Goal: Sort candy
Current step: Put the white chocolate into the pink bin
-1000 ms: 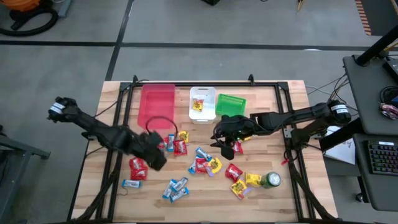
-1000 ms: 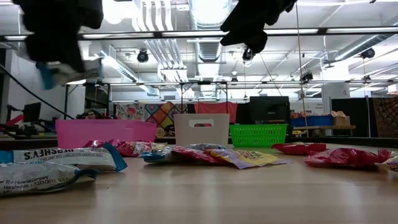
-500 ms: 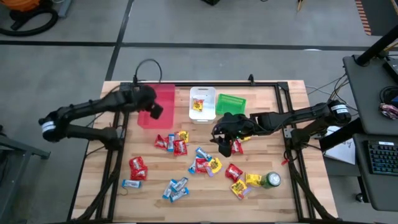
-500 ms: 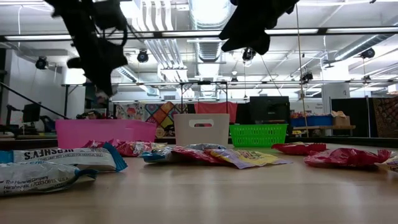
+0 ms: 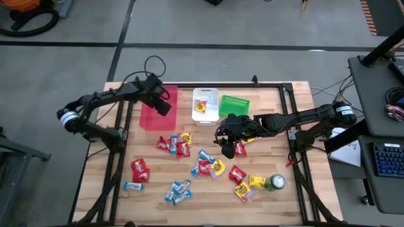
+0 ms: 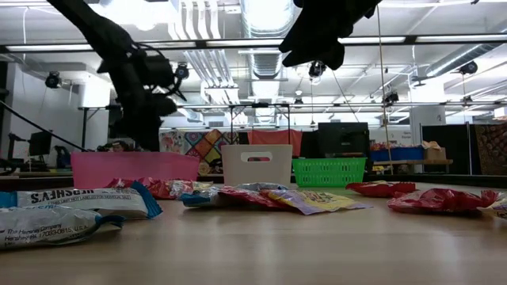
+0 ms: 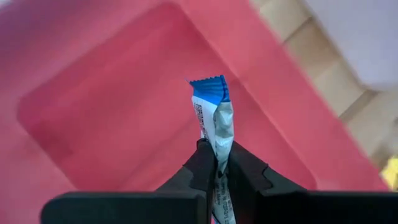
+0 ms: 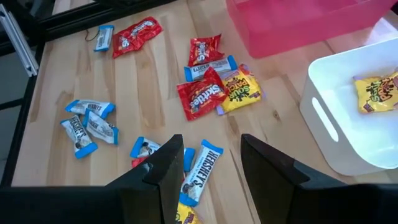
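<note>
Candy lies nearest you: slim blue-and-silver wrapped bars [image 6: 67, 212] at the front edge of the wooden table [image 5: 284, 202], with red and yellow packets [image 5: 182, 146] scattered mid-table. Above that scatter the right end effector [image 5: 228, 150] hovers, fingers spread apart and holding nothing, directly over a blue bar [image 8: 202, 169] in its wrist view.

Farther back stand three bins: a pink plastic bin [image 5: 158, 108], a white handled bin [image 5: 206, 96] already holding a yellow packet [image 5: 201, 106], and a green mesh basket [image 5: 235, 104].

Note the change: a second ago the left end effector [image 5: 160, 103] was low over the scattered sweets; it has since swung back over the pink bin. Its fingers pinch one blue-and-silver bar [image 7: 215, 124] upright above the bin's floor, though the grip looks to be just starting to loosen. You should expect a release next, which would make pink the blue-bar bin.
</note>
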`<action>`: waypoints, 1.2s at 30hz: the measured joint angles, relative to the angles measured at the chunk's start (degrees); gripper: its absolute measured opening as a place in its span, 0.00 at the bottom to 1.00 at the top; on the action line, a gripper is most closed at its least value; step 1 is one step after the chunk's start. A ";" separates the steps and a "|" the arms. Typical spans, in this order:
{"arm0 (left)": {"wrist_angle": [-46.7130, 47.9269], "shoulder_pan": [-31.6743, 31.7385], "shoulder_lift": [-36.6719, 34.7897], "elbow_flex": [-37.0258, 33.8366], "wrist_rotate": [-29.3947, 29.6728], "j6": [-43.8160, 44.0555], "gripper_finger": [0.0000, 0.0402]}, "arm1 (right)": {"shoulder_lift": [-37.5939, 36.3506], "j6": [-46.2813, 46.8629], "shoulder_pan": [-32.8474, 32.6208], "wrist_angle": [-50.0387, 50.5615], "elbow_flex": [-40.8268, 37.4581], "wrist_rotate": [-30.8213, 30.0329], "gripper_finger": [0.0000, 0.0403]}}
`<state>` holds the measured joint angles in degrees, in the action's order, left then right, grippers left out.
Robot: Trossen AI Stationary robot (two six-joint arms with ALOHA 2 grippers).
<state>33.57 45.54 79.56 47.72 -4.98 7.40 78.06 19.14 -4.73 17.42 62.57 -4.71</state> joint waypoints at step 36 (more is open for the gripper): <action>-5.66 0.07 7.22 0.00 3.39 1.61 0.24 | 0.02 0.37 0.00 0.34 0.00 0.07 0.37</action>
<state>27.90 45.61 86.78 47.72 -1.59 9.01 78.08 19.51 -4.73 17.76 62.57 -4.64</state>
